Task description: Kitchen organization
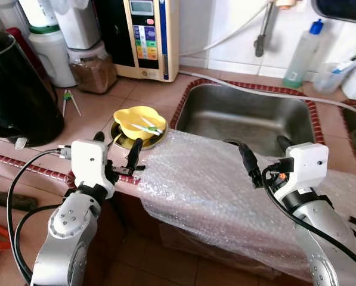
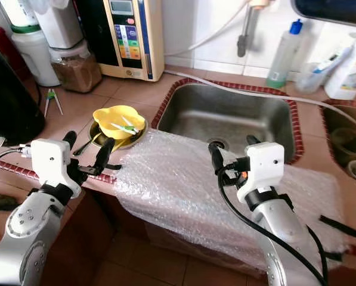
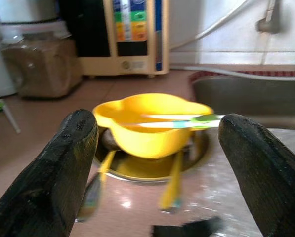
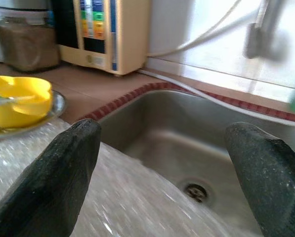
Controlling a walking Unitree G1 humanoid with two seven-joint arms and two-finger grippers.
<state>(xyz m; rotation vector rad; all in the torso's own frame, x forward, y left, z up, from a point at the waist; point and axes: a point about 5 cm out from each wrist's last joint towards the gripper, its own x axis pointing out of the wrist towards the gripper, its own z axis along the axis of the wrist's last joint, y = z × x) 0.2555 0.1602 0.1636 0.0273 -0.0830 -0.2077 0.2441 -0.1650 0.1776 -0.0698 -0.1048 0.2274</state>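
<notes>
Left gripper, fingers spread and empty, faces the yellow bowl on the desk beside the sink. Right gripper hovers released. Bowl likely light, rigid plastic, slippery; grasp its rim.

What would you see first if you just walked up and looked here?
Probably the bright yellow bowl, sitting on a metal plate on the counter left of the sink, with little sticks lying in it. Next, the big sheet of bubble wrap draped over the counter's front edge. The left hand is open just in front of the bowl, and the right hand is open above the wrap.
</notes>
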